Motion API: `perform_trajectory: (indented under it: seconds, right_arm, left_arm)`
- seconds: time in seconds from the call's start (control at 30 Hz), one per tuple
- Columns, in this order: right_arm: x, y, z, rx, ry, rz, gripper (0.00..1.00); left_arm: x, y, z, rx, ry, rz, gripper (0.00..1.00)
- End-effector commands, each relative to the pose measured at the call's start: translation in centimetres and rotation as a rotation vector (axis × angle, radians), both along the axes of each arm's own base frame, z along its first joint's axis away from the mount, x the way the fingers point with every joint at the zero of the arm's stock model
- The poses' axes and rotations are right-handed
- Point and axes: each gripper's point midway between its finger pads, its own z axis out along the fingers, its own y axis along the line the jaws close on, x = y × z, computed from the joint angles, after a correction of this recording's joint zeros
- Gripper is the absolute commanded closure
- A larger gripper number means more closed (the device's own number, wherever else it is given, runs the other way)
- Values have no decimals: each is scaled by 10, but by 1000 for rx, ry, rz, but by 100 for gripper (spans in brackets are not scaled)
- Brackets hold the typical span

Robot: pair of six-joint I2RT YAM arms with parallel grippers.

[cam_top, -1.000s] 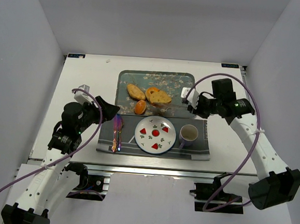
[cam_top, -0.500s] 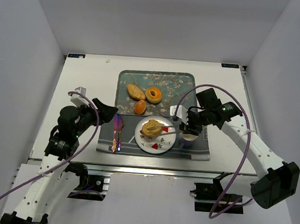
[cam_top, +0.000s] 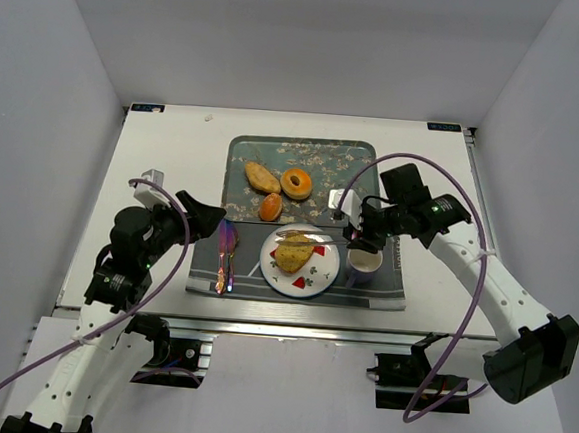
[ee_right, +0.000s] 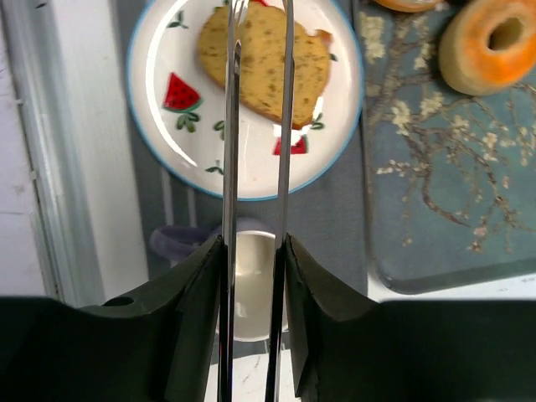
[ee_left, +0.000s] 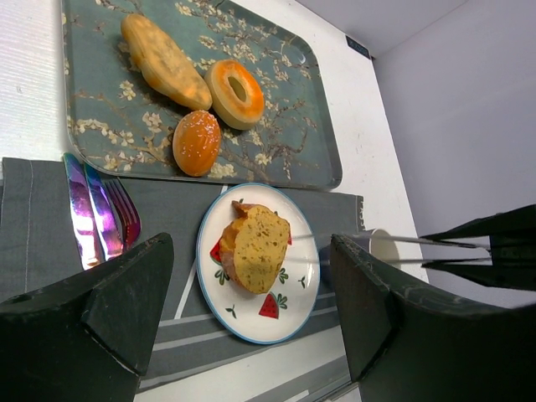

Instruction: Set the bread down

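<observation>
A slice of bread (cam_top: 295, 254) lies on the white watermelon plate (cam_top: 327, 276) on the grey placemat. It also shows in the left wrist view (ee_left: 255, 247) and the right wrist view (ee_right: 264, 63). My right gripper (cam_top: 361, 222) is shut on metal tongs (cam_top: 313, 236). The tongs' two arms (ee_right: 230, 167) stand slightly apart, with their tips over the bread. My left gripper (cam_top: 214, 216) is open and empty, hovering over the placemat's left end. The plate shows in both wrist views (ee_left: 289, 293) (ee_right: 167, 59).
A floral tray (cam_top: 244, 158) behind the placemat holds a long roll (cam_top: 262, 177), a ring-shaped bun (cam_top: 296, 183) and a round bun (cam_top: 270, 207). Cutlery (cam_top: 225, 257) lies left of the plate. A purple-handled cup (cam_top: 364, 263) stands right of it, under my right gripper.
The tongs carried the bread from the tray down to the plate. The bread now lies flat on the plate and my right gripper has come down a little. The left arm barely moved.
</observation>
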Motion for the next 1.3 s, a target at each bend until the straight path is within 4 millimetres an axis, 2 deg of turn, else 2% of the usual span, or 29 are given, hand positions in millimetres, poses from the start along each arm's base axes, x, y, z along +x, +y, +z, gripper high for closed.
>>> perform_trajectory:
  seconds: [0.0,0.03,0.07,0.17,0.2,0.27,0.33,0.37,0.43,0.47,0.63,0.7,0.93,1.1,1.27]
  right_arm:
    - [38,11,21,54,-84,-88,62]
    - [45,11,21,46,-88,-100,63]
    - [56,14,30,59,-114,-113,64]
    - [89,13,22,29,-133,-169,65]
    - [105,12,24,19,-184,-201,65]
    - [123,13,19,2,-212,-221,65]
    - [146,16,21,-7,-254,-255,63]
    - [148,17,15,-17,-241,-255,63]
    - [160,18,16,-31,-258,-273,60]
    - [164,18,8,-49,-248,-274,59]
    - [174,18,-7,-79,-252,-273,52]
    - [175,17,-11,-91,-254,-280,52]
    - [165,14,-36,-132,-186,-251,52]
    - [158,18,-35,-118,-150,-234,52]
    - [156,11,-51,-172,-125,-244,52]
  left_arm:
    - [4,2,0,11,-4,7,15]
    - [5,1,1,12,-5,6,15]
    - [5,1,2,13,-7,5,15]
    - [6,1,3,13,-10,7,15]
    - [6,1,3,11,-11,4,15]
    - [5,0,2,4,-11,4,15]
    - [4,0,2,-2,-8,6,15]
    - [3,0,3,-4,-12,6,15]
    - [2,3,2,-1,-6,16,15]
    - [1,3,3,0,-9,19,15]
    - [-3,6,2,0,-3,31,15]
    - [-3,6,2,-3,-2,33,15]
    - [0,5,0,-3,0,30,15]
    - [2,4,1,1,-1,23,15]
    - [3,2,0,-6,-5,18,15]
